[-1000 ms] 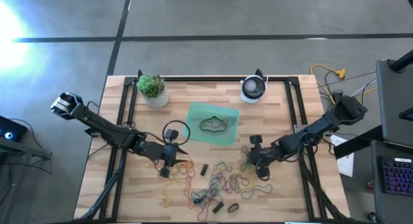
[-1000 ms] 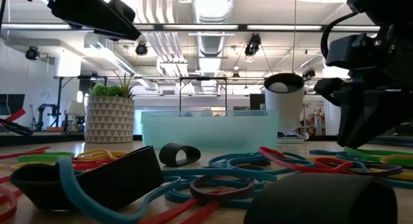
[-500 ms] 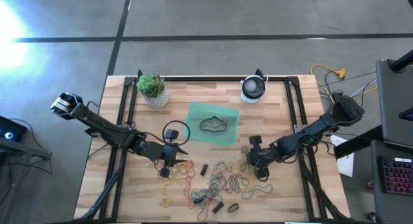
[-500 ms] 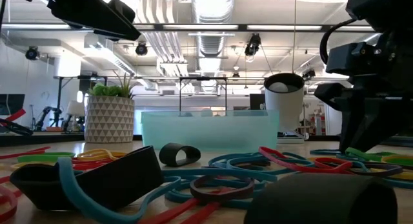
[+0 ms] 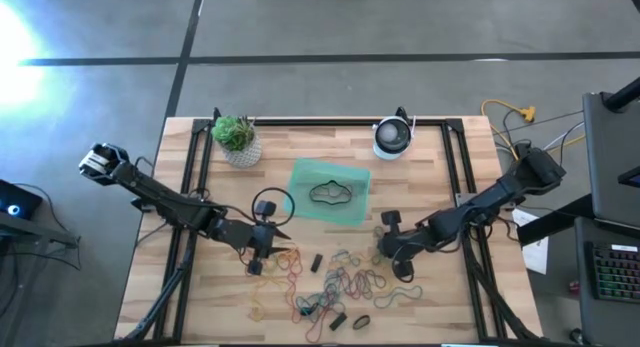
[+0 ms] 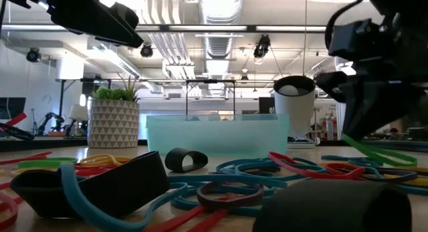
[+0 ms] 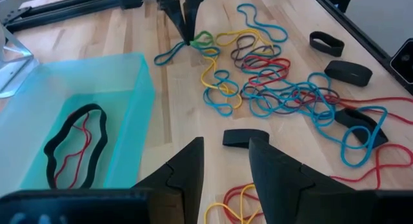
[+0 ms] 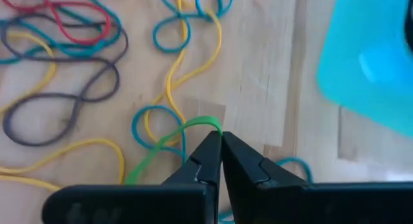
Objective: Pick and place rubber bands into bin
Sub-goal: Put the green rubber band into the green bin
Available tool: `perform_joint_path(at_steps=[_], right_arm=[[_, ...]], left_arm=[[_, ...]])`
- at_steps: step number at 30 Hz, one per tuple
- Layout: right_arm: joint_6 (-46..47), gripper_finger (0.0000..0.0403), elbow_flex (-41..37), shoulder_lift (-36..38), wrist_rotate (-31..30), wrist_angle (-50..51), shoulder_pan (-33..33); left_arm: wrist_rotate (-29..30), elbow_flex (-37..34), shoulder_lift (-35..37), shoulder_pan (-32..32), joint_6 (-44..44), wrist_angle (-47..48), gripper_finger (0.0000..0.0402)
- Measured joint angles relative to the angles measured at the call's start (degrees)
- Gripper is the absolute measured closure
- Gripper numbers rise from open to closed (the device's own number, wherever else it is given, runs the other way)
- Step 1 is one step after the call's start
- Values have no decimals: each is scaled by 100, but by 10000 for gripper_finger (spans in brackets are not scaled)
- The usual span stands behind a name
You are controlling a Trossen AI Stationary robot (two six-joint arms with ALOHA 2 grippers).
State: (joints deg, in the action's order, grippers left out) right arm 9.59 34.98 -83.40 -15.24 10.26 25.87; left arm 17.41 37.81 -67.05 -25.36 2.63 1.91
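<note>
A green rubber band (image 8: pixel 197 126) is pinched at the very tips of the right gripper (image 8: pixel 221 146), whose fingers are shut tight on it, right at the edge of the rubber band pile (image 5: pixel 345 282) nearest the bin (image 5: pixel 303 204). Only one end of the loop is caught; the rest trails down toward the wood, probably so that a single band gets peeled off without the tangle being dragged along. In the low view a green strand (image 6: pixel 374 150) is seen hanging slantwise below that gripper, so the band looks partly lifted.

The left gripper (image 7: pixel 226 161) is parked beside the bin's near corner, fingers parted with nothing between them, pretty much out of the way.

A black band (image 7: pixel 68 143) and a red band (image 7: pixel 76 153) are already inside the bin. Most of the bands are left on the table: blue, red, yellow and dark loops, heavily overlapped, plus a few wide black bands (image 7: pixel 349 72) scattered around. A yellow loop (image 8: pixel 187 66) and a blue loop (image 8: pixel 151 130) lie right by the grabbed one, so snagging seems possible. A potted plant (image 5: pixel 238 139) and a round white device (image 5: pixel 392 138) are set at the far edge, well clear of the path.
</note>
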Motion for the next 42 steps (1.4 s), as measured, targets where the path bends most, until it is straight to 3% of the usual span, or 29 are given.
perform_joint_path(at_steps=[8,14,17,21,27,33,42], right_arm=[[-700,394,418,316,-563,29,0],[-1763,394,862,429,-2006,-43,-63],[-2076,394,1055,427,-2435,-110,-272],[-2209,394,1226,342,-2444,-303,-733],[-2122,394,1323,137,-2079,-340,-1472],[-1928,385,1321,-19,-1508,-327,-2058],[-2218,363,1327,-272,-1284,-384,-2374]], left_arm=[[155,-80,0,13,0,6,292],[550,-173,0,15,-2,54,292],[564,-173,0,17,0,50,292],[645,-173,0,24,-2,-1,292],[1337,-181,-182,30,0,0,292],[1342,-182,-645,59,-50,-22,292],[1349,-165,-1173,168,-46,-42,292]])
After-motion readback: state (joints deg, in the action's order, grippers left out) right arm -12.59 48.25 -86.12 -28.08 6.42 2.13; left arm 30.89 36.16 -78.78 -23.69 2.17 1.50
